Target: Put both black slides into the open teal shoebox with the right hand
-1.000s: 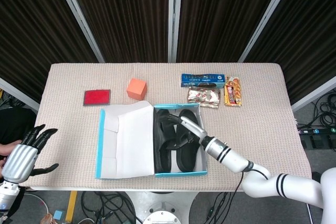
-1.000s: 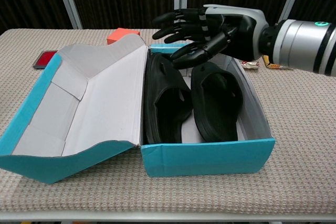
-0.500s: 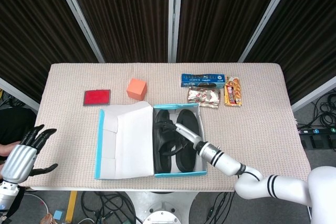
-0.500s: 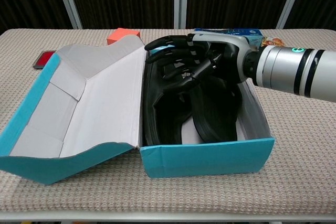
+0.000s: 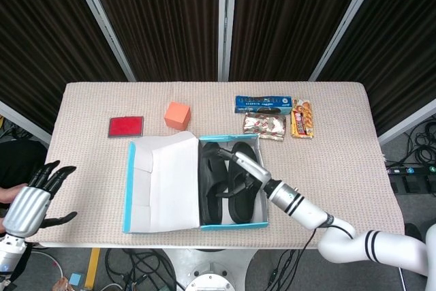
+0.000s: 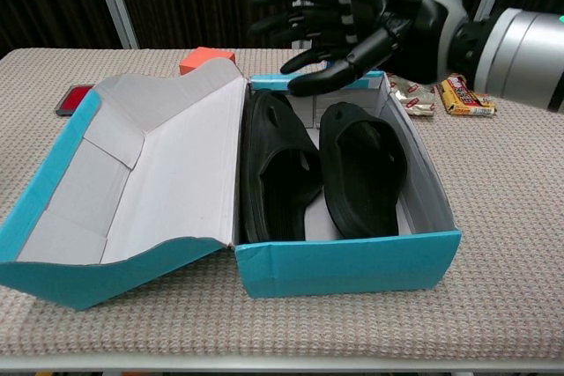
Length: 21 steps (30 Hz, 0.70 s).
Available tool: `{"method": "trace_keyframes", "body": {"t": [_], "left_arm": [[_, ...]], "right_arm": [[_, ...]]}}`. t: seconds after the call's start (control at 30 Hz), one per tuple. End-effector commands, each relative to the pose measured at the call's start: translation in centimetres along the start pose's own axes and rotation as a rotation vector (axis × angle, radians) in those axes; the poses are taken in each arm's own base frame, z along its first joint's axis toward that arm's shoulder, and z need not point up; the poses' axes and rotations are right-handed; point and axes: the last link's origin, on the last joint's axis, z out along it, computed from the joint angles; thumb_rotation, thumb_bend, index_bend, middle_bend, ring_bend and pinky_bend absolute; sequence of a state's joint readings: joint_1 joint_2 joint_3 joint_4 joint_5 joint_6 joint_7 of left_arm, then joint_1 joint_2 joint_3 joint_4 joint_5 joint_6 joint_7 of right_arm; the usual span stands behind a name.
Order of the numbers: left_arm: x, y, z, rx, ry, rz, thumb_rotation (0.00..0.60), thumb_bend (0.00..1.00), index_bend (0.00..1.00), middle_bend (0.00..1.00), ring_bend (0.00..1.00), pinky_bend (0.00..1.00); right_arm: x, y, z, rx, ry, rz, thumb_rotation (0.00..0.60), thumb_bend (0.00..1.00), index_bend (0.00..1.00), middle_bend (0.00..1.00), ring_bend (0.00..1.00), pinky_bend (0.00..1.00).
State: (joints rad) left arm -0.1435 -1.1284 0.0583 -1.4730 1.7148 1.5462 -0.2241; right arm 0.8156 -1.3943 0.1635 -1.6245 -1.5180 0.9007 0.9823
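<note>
Already both black slides (image 6: pixel 326 173) lie side by side inside the teal shoebox (image 6: pixel 348 266), long axes running front to back, directly below the right hand (image 6: pixel 361 19), which hovers at upper centre, fingers (image 6: pixel 300 19) spread, holding nothing.

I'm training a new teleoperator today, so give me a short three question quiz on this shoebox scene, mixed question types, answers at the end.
1. True or false: both black rubber slides lie inside the open teal cardboard shoebox.
2. Multiple choice: the black-fingered right hand is A) gripping a slide, B) above the box holding nothing, C) pressing the lid.
3. Fill in: in the head view, the small cube behind the box's white-lined lid is coloured ____.

Key: 1 true; 2 B; 3 orange.
</note>
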Motion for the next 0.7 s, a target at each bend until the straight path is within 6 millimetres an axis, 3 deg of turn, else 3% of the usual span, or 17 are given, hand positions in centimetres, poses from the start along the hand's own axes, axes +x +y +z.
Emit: {"method": "trace_keyframes", "body": {"t": [0.03,0.2,0.3,0.47,0.7], "left_arm": [[0.1,0.1,0.0,-0.002,0.003,0.006,0.600,0.00,0.11,0.15,0.01,0.09],[0.3,0.2,0.0,0.002,0.007,0.023,0.600,0.00,0.11,0.15,0.01,0.09],[0.4,0.1,0.0,0.010,0.012,0.027,0.600,0.00,0.11,0.15,0.01,0.09],[0.6,0.0,0.0,0.018,0.011,0.036,0.600,0.00,0.11,0.15,0.01,0.09],[0.2,-0.4,-0.1,0.031,-0.006,0.042,0.600,0.00,0.11,0.15,0.01,0.09]], "right_arm": [[2.3,-0.7,-2.9,0.033,0.075,-0.225,0.600,0.00,0.16,0.18,0.08,0.20],[5.1,0.4,-8.7,-0.078,0.248,-0.677,0.600,0.00,0.16,0.16,0.03,0.17],[5.7,1.2,-12.6,-0.160,0.313,-0.825,0.600,0.00,0.14,0.12,0.00,0.12],[6.1,2.6,-18.6,-0.300,0.383,-1.003,0.600,0.00,0.09,0.08,0.00,0.04],[5.8,5.3,-23.6,-0.452,0.435,-1.100,0.600,0.00,0.04,0.02,0.00,0.00]]}}
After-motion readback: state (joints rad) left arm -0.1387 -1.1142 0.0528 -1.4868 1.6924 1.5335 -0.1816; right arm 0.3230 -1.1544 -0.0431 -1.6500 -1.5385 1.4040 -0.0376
